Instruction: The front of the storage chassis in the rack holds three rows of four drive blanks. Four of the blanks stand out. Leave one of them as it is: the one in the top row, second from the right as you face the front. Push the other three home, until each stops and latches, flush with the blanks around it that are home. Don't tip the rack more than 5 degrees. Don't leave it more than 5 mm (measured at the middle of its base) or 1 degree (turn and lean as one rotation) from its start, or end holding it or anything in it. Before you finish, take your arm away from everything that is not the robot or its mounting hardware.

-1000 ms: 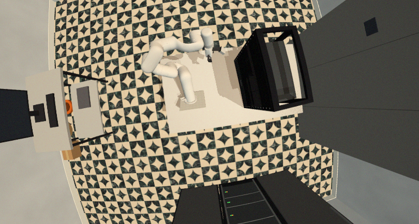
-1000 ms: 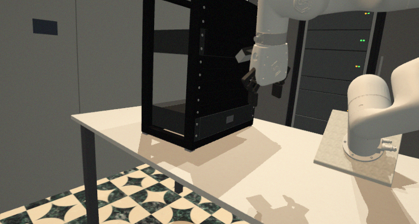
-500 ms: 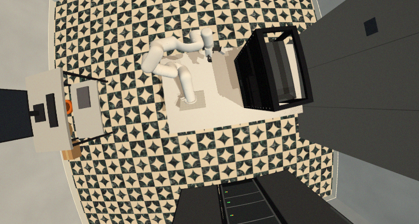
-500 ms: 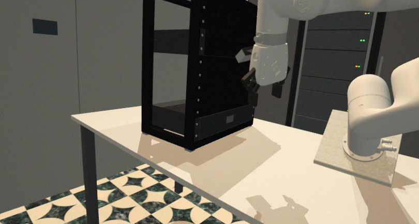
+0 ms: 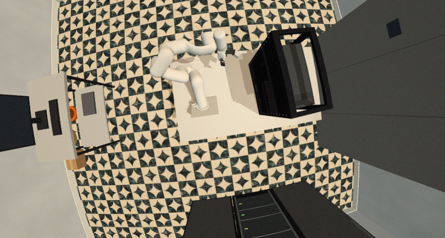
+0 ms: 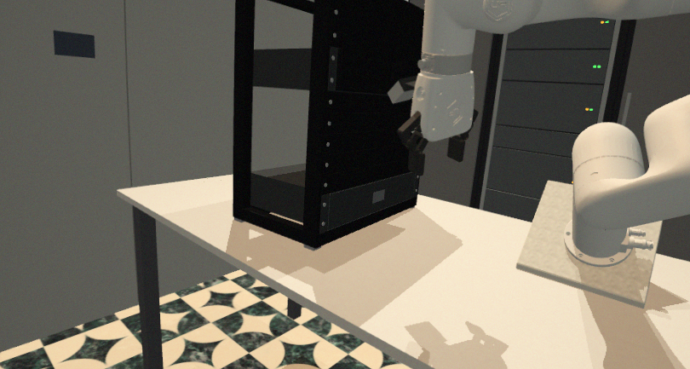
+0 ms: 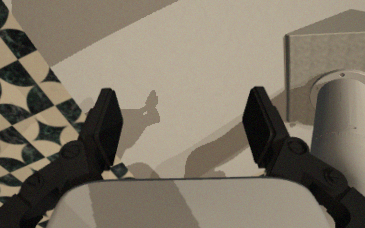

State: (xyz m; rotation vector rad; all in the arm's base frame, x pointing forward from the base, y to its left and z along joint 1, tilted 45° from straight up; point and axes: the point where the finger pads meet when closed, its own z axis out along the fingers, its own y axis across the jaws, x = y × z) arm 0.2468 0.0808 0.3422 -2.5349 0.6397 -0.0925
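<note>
The black open-frame rack point(image 5: 292, 33) point(image 6: 241, 100) stands on the cream table point(image 5: 217, 124) point(image 6: 434, 269) point(image 7: 205, 45). Its front face point(image 6: 371, 100) is in deep shadow. The storage chassis shows only as a dark band with a grey ear point(image 6: 333, 69) at the post, and I cannot make out any of the drive blanks. A dark panel point(image 6: 357, 204) fills the rack's bottom slot. My gripper point(image 5: 222, 61) point(image 6: 435, 158) point(image 7: 182, 103) is open and empty. It points down at the table and hangs in front of the rack's front face, by its near edge, at mid height.
The arm's base point(image 6: 598, 221) point(image 7: 340, 125) stands on a grey plate point(image 6: 545, 240) point(image 7: 305, 55) on the table. Dark server cabinets point(image 6: 545, 100) point(image 5: 258, 214) stand behind the table. A desk with a monitor point(image 5: 46, 111) is far left. Patterned floor lies beyond the table's edge.
</note>
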